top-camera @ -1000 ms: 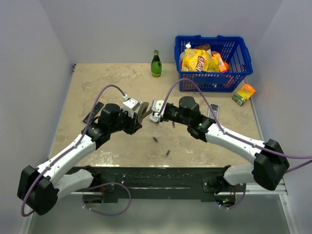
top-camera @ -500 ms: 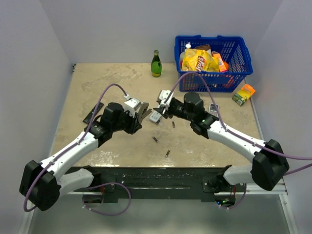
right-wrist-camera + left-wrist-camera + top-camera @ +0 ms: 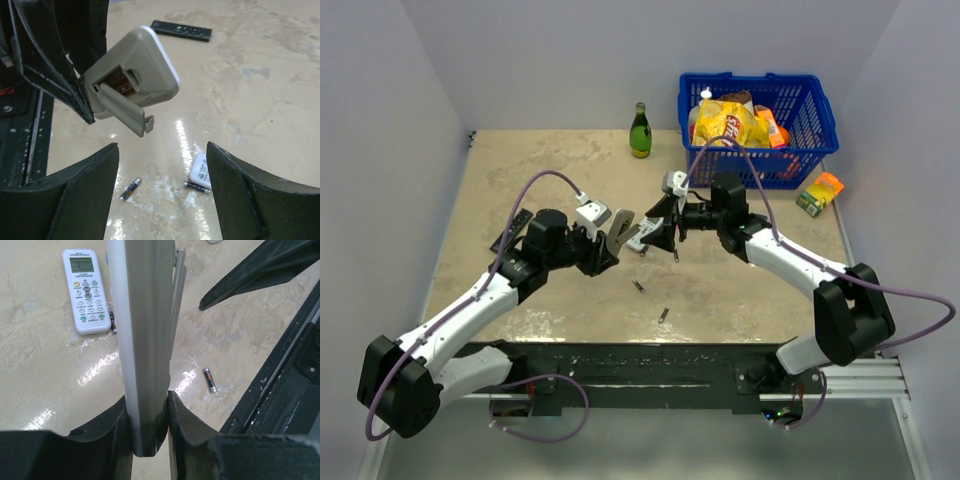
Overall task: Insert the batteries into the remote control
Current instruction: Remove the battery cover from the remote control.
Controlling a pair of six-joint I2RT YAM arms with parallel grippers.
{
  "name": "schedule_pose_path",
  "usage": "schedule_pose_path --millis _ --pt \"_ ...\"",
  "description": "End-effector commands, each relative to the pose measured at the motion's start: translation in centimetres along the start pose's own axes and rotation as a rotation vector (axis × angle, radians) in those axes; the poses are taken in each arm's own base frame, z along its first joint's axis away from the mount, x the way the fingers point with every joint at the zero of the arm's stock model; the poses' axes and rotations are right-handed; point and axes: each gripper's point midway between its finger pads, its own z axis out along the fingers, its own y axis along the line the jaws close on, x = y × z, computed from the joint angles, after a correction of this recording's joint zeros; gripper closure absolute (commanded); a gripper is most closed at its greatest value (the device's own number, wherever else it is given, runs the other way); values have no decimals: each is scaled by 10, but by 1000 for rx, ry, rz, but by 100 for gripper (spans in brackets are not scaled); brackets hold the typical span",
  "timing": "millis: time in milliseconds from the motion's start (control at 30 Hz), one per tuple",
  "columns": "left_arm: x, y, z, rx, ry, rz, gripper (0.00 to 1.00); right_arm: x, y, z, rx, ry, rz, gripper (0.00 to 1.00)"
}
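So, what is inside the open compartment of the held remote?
Brownish metal parts show in the compartment of the remote control; I cannot tell what they are. The left claw covers the remote's gripped end.

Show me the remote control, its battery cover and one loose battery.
remote control (image 3: 145,60): right wrist view, on its plain grey back.
battery cover (image 3: 125,114): right wrist view, middle of the flap hanging open.
battery (image 3: 210,379): left wrist view, middle of its dark body.
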Motion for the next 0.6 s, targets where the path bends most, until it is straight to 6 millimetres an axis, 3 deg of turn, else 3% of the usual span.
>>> schedule_pose_path --millis 0,400,567 --pt "-34 -22 -9 106 -118 55 100 -18 21 1 -162 -21 -31 26" --pt "-32 -26 -7 133 -109 58 100 -29 34 2 -276 -34 -22 34" --pt "-30 -26 -6 140 -102 56 100 -29 32 5 -284 -24 9 44"
